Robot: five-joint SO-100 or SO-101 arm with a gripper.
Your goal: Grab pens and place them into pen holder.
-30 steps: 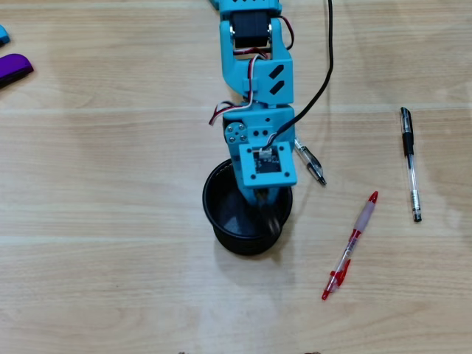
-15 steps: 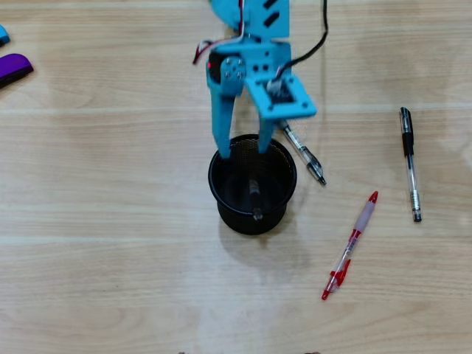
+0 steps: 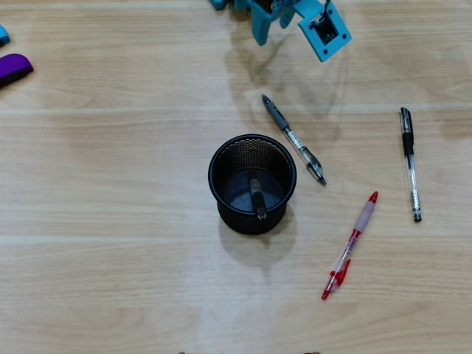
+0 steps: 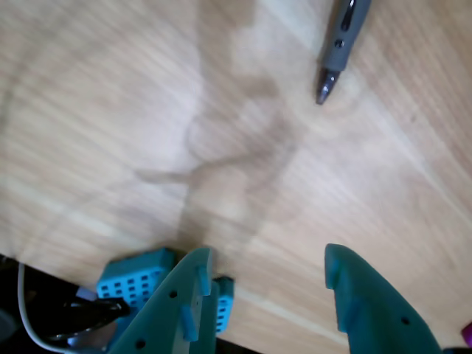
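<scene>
In the overhead view the black mesh pen holder (image 3: 218, 171) stands mid-table with one pen (image 3: 257, 198) leaning inside it. A clear-barrelled pen (image 3: 293, 138) lies just up-right of the holder. Further right lie another clear pen with black ends (image 3: 409, 162) and the red pen (image 3: 349, 245). My gripper (image 3: 271, 26) is at the top edge, well away from the holder. The wrist view shows the gripper (image 4: 265, 254) open and empty above bare wood, with the grey tip of a pen (image 4: 335, 55) at the top.
A purple object (image 3: 13, 68) and a small blue piece (image 3: 3, 33) lie at the left edge of the overhead view. A blue gridded part (image 4: 136, 276) and a cable show at the bottom left of the wrist view.
The arm has pulled back from over the holder to the top edge. A pen now rests inside the holder, and the clear pen beside it is fully uncovered.
</scene>
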